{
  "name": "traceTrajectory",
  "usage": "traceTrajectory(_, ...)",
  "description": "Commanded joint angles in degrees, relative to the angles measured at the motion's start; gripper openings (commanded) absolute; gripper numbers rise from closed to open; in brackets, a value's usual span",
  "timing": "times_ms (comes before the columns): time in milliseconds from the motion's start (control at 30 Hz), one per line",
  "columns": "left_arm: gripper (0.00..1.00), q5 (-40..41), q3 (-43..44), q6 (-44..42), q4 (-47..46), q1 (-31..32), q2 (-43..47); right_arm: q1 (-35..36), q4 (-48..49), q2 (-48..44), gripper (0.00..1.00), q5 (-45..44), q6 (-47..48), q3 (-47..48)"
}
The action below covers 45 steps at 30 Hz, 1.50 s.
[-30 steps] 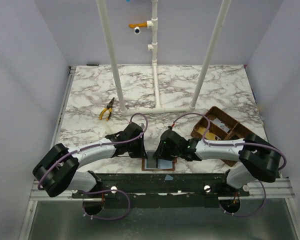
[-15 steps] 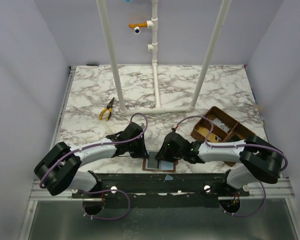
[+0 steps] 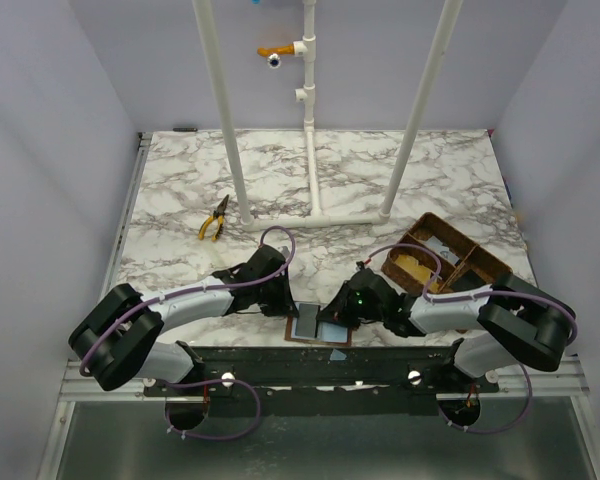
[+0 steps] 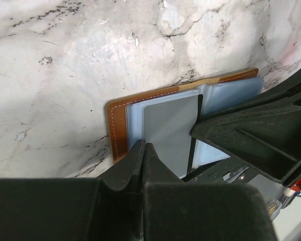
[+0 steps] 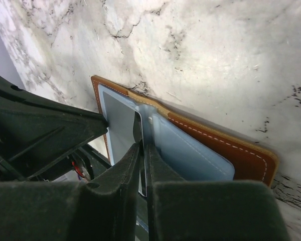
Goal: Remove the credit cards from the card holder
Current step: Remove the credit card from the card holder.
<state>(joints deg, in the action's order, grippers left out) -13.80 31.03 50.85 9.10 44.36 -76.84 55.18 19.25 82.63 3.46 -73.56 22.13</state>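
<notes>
Both arms are bent low over the near edge of the marble worktop (image 3: 310, 170), meeting at the open brown leather card holder (image 3: 305, 325). The left end effector (image 4: 143, 146) is seen fully closed at its left half. The right end effector (image 5: 142, 146) is set at a narrow slit over the fold, and whether anything is pinched cannot be told. A pale grey card (image 4: 170, 125) in a clear pocket is made out in the wrist views and the top view.

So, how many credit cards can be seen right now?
3. One grey card sits in the card holder; a yellowish card and a pale card lie in separate basket compartments. More may hide in the pockets.
</notes>
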Motion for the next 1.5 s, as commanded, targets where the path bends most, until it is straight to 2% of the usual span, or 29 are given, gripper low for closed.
traceTrajectory(0, 0.0, 0.89, -2.14, -0.31, 2.43, 0.11, -1.21, -0.42, 4.36, -1.23, 0.11, 2.25, -0.81, -1.43)
traceTrajectory(467, 0.0, 1.01, -2.2, 0.2, 2.6, 0.2, -1.53, -0.42, 7.28, 0.61, 0.09, 3.47, -0.25, -0.69)
traceTrajectory(600, 0.0, 1.86, -2.13, 0.6, 3.27, 0.2, -1.72, -0.42, 7.38, 1.13, 0.02, 2.89, -0.57, -1.06)
traceTrajectory(700, 0.0, 3.05, -2.12, 1.31, 4.28, 0.2, -1.48, -1.05, 7.09, 0.53, 0.01, 2.69, -0.79, -2.27)
traceTrajectory(1467, 0.0, 5.36, -0.56, 1.62, 6.7, -0.24, -1.72, -3.78, -7.73, -12.68, 0.01, -2.11, 3.63, -4.12)
